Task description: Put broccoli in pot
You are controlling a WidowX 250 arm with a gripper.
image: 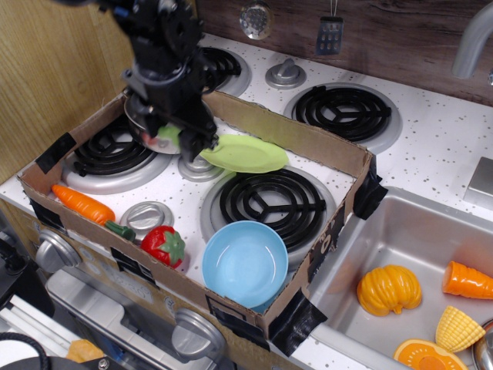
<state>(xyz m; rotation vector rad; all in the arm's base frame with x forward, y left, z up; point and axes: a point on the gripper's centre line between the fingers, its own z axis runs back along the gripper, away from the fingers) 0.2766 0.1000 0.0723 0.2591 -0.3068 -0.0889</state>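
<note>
Pincer (182, 137): closed on the broccoli, held low over the rear left of the cardboard box.
Broccoli (169, 136): pale green lump, only partly visible between the pincer's fingers — lifted clear of the counter.
Pot (139, 131): shiny steel, mostly hidden behind the arm; a sliver of rim showed at the left, directly under or just beside the broccoli.
Cardboard box (308, 142): open tray taped onto the counter (431, 146), holding the task's things.
Green plate (245, 153): just right of the pincer, touching or nearly so; cannot tell which.
Other contents: blue bowl (245, 264), red strawberry toy (163, 245), carrot (82, 205), all near the front edge.
Progress: pick-up done and the carry only just begun — what remained, by judgement, was carrying, lowering and releasing into the pot.
Risk: a drop on the rim or plate.
</note>
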